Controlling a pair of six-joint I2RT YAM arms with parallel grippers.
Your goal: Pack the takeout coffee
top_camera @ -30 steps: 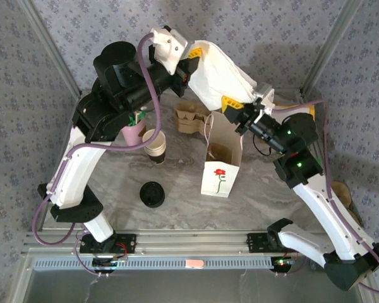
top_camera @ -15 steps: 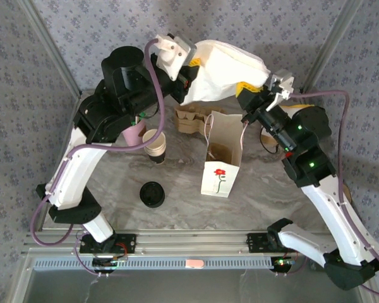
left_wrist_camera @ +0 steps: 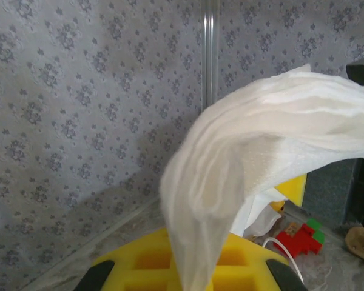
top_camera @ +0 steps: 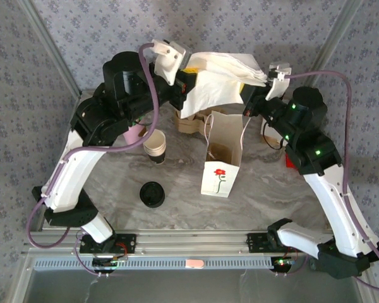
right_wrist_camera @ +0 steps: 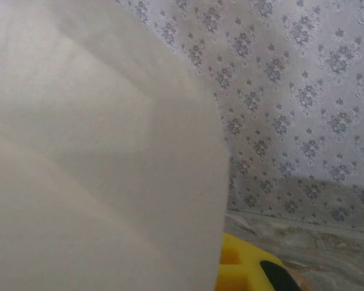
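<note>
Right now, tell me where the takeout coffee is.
In the top view, the takeout coffee stands on the near left of the table, in front of the stack of lidless cups and left of the open paper bag.

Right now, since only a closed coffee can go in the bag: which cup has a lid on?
The front cup, a black disc from above; the stacked cups behind it are lidless, rims open.

Paper bag (top_camera: pixel 222 158) is standing at the centre of the table (top_camera: pixel 271 189). Takeout coffee (top_camera: pixel 152 194) is sitting to its near left, cup stack (top_camera: pixel 155 145) behind the coffee, cardboard carrier (top_camera: pixel 189 120) behind the bag. Napkins (top_camera: pixel 218 79) are hanging above the carrier, between left gripper (top_camera: pixel 191 82) and right gripper (top_camera: pixel 252 95).
</note>
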